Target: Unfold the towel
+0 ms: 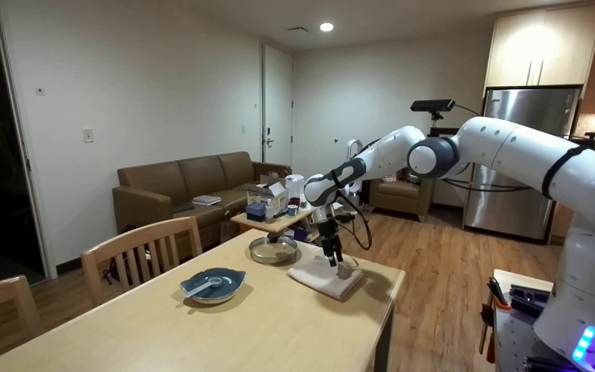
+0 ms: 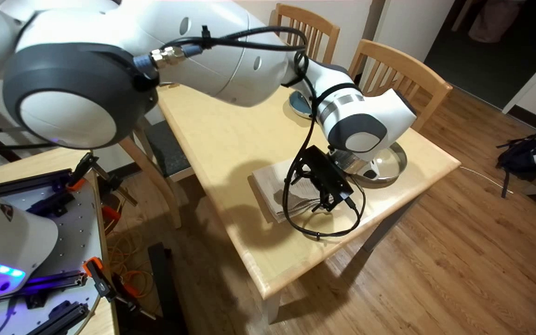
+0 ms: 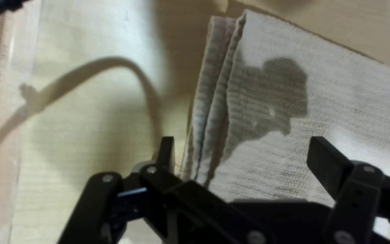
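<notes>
Towel (image 3: 344, 98) lies folded on the surface (image 1: 277, 330), layered edges stacked along one side. Expect a light, limp, durable cloth; the coarse weave should resist slipping. Recommended grip: pinch the top layer alone at that layered side. Hand (image 3: 243, 149): spread apart over the towel, holding nothing. Lidded pan (image 1: 272, 253) stands near the towel.

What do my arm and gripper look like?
The arm is white and rounded, with dark grey joint covers, black straps and blue lights at its base. A black cable loops off it. The gripper is black, with blocky fingers and screw heads.
</notes>
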You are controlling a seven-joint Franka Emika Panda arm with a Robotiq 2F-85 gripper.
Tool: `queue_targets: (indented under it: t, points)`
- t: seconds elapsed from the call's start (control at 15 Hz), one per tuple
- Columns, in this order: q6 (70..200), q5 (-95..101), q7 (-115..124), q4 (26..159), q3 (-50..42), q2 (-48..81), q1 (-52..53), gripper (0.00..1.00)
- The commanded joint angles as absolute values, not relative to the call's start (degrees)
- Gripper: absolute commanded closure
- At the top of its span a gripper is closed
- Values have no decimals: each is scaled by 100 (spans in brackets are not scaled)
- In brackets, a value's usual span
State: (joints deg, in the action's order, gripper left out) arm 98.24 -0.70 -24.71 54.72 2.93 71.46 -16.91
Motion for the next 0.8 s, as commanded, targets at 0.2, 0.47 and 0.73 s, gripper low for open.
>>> queue_targets:
  t: [0.2,0.47,0.73]
  points:
    - [9871,-120,-2452,5650,364,6937,-1842,0]
    - [9706,-33,-2810,5599,495,6987,-1694,0]
    - [9498,-79,-2779,5558,525,7026,-1592,0]
